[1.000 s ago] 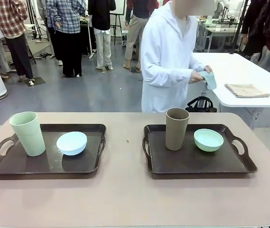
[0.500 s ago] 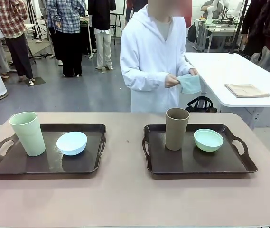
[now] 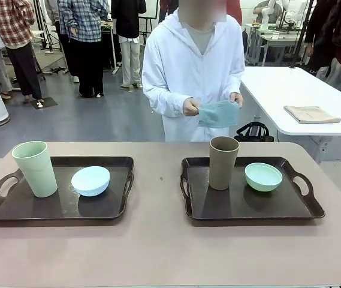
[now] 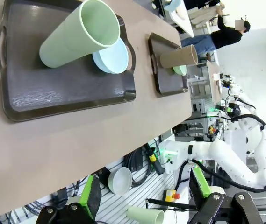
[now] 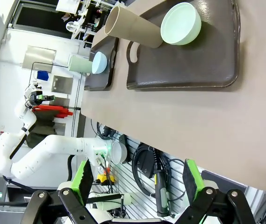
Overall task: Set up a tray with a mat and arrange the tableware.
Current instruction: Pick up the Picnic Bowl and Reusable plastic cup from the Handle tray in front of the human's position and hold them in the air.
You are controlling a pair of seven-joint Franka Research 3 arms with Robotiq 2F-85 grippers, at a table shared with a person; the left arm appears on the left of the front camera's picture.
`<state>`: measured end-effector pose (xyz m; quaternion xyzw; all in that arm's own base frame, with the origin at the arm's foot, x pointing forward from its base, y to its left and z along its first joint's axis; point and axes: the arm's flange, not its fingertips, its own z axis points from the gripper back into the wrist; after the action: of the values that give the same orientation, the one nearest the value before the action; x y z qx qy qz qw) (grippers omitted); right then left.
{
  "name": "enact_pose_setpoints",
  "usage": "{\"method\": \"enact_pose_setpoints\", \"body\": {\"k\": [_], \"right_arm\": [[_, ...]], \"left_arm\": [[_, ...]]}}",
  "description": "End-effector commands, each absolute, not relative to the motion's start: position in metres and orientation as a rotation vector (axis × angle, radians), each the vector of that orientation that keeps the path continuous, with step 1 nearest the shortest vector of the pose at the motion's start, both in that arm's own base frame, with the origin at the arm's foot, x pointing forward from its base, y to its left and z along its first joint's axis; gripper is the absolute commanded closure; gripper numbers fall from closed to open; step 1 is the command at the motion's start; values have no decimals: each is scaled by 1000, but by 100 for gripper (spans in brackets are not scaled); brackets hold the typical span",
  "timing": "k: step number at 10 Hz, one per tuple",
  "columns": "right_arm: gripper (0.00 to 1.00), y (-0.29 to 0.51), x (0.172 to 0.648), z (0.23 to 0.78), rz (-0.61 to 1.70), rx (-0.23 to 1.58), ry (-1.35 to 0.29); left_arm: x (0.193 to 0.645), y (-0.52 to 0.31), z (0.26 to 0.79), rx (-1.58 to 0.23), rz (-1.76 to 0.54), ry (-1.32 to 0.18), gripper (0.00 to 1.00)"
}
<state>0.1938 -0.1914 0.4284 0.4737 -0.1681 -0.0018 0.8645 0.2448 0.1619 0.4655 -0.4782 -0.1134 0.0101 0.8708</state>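
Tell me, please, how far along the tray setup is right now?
Done: the left tray carries the pale green tumbler and light blue bowl, the right tray the brown tumbler and mint green bowl. In hand: the person holds a teal mat. Left: no mat lies on either tray; left gripper and right gripper stand open.

My front camera looks across the table (image 3: 158,252) at the person (image 3: 194,66). Both wrist cameras sit back off its near edge, turned sideways, sharing the left tray (image 3: 38,207) and right tray (image 3: 242,207).
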Motion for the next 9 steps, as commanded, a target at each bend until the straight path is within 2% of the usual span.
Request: {"method": "enact_pose_setpoints", "body": {"k": [1,9], "right_arm": [[0,-193,195,430,9,1015,-372],[0,-193,195,430,9,1015,-372]], "left_arm": [[245,163,467,-1012,20,-248,0],[245,163,467,-1012,20,-248,0]]}}
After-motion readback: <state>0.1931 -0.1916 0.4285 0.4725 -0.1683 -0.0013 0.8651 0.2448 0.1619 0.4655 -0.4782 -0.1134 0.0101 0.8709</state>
